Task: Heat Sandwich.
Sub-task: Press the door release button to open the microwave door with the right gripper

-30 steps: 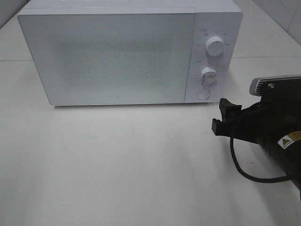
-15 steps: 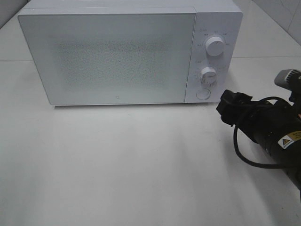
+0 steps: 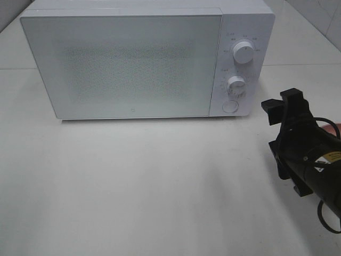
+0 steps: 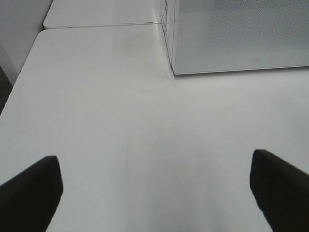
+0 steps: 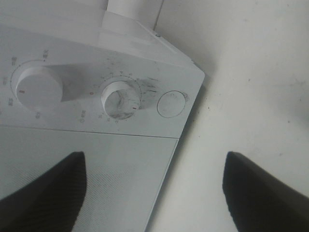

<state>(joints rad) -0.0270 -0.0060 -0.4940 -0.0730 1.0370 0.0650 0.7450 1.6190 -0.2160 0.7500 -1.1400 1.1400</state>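
The sandwich shows in none of the views, so where it lies cannot be told. A thin pink curved sliver (image 3: 331, 127) peeks out behind the black right arm (image 3: 314, 165) near the bench's right edge, but too little of it shows to say what it is. That arm is cut off by the picture's right side and has a yellow warning label (image 3: 334, 156) on its casing. The left arm is outside the high view altogether.

The right gripper (image 5: 154, 193) stands wide open with nothing between its dark fingers, near the front right corner of the boxy white microwave oven (image 3: 128, 64). The left gripper (image 4: 154, 193) is spread wide over bare bench and holds nothing; only its two fingertips are in view.

The microwave sits toward the far edge of the smooth white bench (image 3: 133, 186). Its door is closed and the speckled window is too clouded to see through. Its panel carries an upper white dial (image 3: 244, 52), a lower white dial (image 3: 236, 84) and a round button (image 3: 230, 106), with markings too small to read. Behind the bench, across a seam, lies a second white tabletop (image 4: 96, 14). Pale wall tiles (image 3: 325, 16) show past the far right corner.
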